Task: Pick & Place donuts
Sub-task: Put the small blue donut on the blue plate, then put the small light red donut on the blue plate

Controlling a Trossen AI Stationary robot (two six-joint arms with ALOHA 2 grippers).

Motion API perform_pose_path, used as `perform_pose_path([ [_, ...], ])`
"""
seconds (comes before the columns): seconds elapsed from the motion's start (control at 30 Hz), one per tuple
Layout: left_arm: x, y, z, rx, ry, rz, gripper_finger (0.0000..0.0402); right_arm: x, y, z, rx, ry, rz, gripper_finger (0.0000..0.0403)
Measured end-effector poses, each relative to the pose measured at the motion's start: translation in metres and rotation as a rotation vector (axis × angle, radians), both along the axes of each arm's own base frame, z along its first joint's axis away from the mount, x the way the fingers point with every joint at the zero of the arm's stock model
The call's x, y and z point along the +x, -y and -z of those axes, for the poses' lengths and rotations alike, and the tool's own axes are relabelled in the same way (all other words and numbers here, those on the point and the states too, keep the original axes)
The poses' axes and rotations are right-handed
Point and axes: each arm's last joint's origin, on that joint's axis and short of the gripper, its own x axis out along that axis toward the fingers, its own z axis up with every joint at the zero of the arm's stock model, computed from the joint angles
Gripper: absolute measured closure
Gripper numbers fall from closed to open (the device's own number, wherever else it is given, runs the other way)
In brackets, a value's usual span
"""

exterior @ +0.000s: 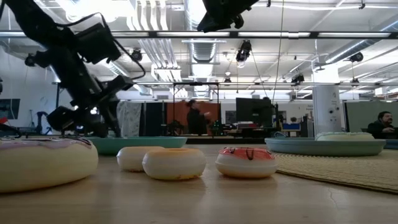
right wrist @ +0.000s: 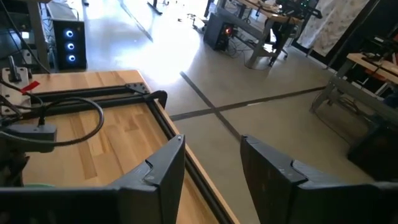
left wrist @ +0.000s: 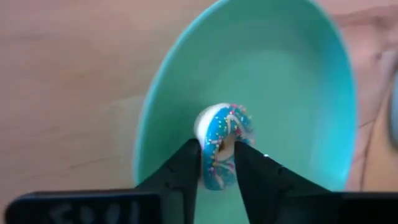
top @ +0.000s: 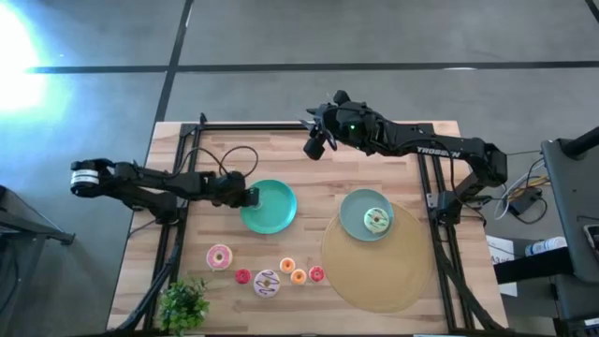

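Left gripper (left wrist: 218,163) pinching blue sprinkled donut (left wrist: 222,144) on edge over teal plate (left wrist: 298,93); right gripper (right wrist: 211,163) hovering open, empty.

The right arm (top: 440,148) carries white lettering that reads TROSSEN along its dark link

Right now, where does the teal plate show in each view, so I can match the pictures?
High view: teal plate at table centre, left gripper at its left rim.
Low view: left of centre, a thin teal edge behind the small donuts.
Left wrist view: fills the middle, under the blue sprinkled donut.
Right wrist view: just a sliver of its rim, at lower left.
Shared landmark: the left gripper.
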Motion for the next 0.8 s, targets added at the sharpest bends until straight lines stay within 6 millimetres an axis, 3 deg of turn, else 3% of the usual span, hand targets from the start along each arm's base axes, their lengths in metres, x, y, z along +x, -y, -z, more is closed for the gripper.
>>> perform_pose_path([
  [0.13, 0.006, -0.001, -0.017, 0.039, 0.001, 0.036, 0.03, 0.0, 0.0, 0.001, 0.002, -0.009, 0.0, 0.0257],
  [0.37, -0.006, 0.0, -0.038, 0.064, -0.307, 0.098, 0.0298, 0.0, 0.0, 0.001, 0.002, -0.01, 0.0, 0.0255],
  [0.5, -0.007, 0.005, -0.055, 0.093, -0.359, 0.169, 0.0298, -0.001, 0.0, 0.002, 0.001, -0.02, -0.001, 0.026],
  [0.63, 0.001, 0.025, -0.075, 0.122, -0.301, 0.4, 0.0298, -0.001, 0.0, 0.004, 0.009, -0.044, -0.001, 0.0262],
  [0.8, -0.002, 0.061, -0.077, 0.12, -0.308, 0.661, 0.0298, -0.003, -0.001, 0.008, 0.026, -0.08, 0.001, 0.0258],
])
